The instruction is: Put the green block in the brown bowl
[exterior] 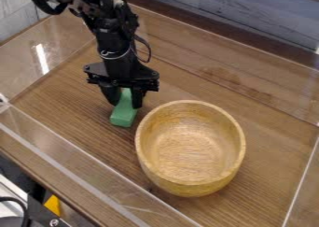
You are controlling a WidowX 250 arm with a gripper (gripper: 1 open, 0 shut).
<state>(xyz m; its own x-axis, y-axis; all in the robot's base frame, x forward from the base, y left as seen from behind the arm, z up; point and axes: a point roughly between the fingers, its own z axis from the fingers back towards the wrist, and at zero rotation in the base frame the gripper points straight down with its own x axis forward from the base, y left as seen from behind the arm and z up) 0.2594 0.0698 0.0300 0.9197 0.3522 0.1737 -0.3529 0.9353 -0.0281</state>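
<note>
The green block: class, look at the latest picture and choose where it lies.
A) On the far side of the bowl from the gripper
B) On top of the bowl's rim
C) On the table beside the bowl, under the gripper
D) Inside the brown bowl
C. The green block lies on the wooden table beside the brown bowl, with the gripper over its upper end.

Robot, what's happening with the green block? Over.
Gripper down at green block, grip unclear. Block beside bowl, not inside. Nothing seen blocking.
</note>
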